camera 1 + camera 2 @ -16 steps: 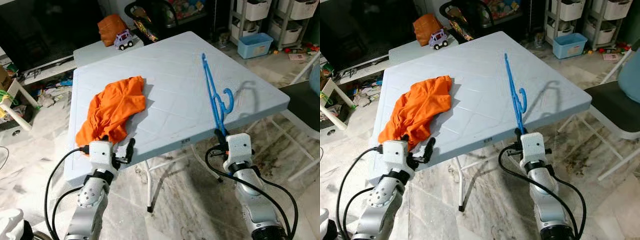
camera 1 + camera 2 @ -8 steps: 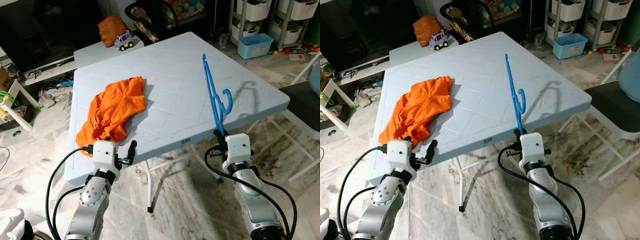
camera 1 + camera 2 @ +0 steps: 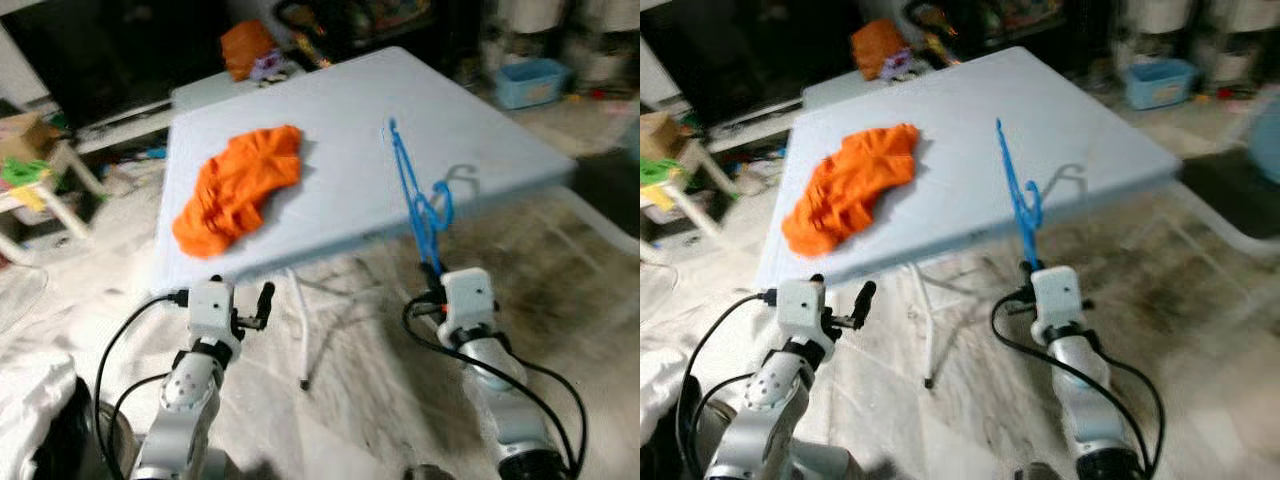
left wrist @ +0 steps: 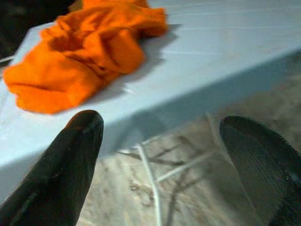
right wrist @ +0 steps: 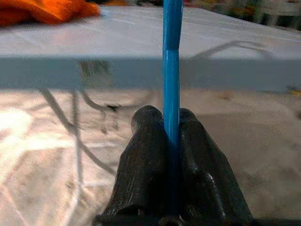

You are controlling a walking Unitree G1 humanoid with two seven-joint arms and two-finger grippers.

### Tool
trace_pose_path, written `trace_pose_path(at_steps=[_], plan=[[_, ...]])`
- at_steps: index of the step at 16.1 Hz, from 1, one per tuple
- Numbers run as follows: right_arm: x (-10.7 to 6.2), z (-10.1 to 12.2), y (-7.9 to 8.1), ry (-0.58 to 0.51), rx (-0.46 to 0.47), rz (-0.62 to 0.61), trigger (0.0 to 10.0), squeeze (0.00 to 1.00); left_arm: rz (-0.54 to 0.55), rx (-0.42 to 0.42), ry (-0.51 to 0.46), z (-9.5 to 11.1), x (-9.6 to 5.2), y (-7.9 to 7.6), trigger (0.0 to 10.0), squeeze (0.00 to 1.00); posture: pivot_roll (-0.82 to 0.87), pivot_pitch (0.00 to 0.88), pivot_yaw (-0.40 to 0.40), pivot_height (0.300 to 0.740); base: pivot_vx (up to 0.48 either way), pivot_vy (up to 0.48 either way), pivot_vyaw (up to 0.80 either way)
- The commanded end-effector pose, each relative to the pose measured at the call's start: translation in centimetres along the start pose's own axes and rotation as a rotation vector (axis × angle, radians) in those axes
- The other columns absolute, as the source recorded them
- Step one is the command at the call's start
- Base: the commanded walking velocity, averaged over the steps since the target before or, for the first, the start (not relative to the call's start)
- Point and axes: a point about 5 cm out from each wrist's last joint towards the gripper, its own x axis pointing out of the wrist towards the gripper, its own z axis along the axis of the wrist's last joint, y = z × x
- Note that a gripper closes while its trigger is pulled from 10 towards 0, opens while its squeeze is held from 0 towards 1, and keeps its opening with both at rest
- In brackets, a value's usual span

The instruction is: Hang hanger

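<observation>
Just short of the pale-blue table, the right gripper pinched the blue hanger upright between its 2 closed fingers, lifted but with no rail in sight, so hanging remained undone. The left gripper stood open and empty. Farther off lay an orange garment.

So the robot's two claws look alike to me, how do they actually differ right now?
The right gripper is shut on the blue hanger, holding it upright by its lower end, while the left gripper is open and holds nothing. The right one sits below the table edge near its right side; the left one sits before the table edge nearest the orange cloth. Both have two black fingers and are off the table.
</observation>
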Motion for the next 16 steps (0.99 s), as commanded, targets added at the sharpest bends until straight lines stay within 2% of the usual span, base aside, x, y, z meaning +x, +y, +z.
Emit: trace_pose_path(at_steps=[1, 4, 9, 13, 15, 16], plan=[[0.2, 0.2, 0.8, -0.007, 0.017, 0.02, 10.0, 0.0, 0.03, 0.018, 0.02, -0.2, -0.2, 1.0, 10.0, 0.0, -0.16, 0.0, 0.196, 0.74, -0.439, 0.0, 0.0], [0.1, 0.1, 0.6, -0.005, 0.015, 0.015, 10.0, 0.0, 0.024, 0.016, 0.02, -0.2, -0.1, 0.8, 10.0, 0.0, -0.16, 0.0, 0.196, 0.74, -0.414, 0.0, 0.0], [0.0, 0.1, 0.2, -0.001, 0.011, 0.002, 10.0, 0.0, -0.028, -0.072, -0.006, 0.1, 0.3, 0.5, 10.0, 0.0, -0.17, 0.0, 0.193, 0.74, 0.0, 0.0, 0.0], [0.2, 0.2, -0.4, -0.006, 0.001, -0.013, 10.0, 0.0, -0.056, -0.08, -0.047, 1.2, 1.4, 0.4, 10.0, 0.0, -0.17, 0.0, 0.193, 0.74, 0.0, 0.0, 0.0], [0.2, 0.1, -0.7, 0.002, -0.001, -0.023, 10.0, 0.0, -0.075, -0.092, -0.039, 0.9, 1.5, 0.1, 10.0, 0.0, -0.18, 0.0, 0.198, 0.74, 0.0, 0.0, 0.0], [0.1, 0.1, -0.7, 0.004, 0.0, -0.025, 10.0, 0.0, -0.084, -0.107, -0.028, 0.5, 1.3, -0.1, 10.0, 0.0, -0.19, 0.0, 0.2, 0.74, 0.0, 0.0, -0.8]])
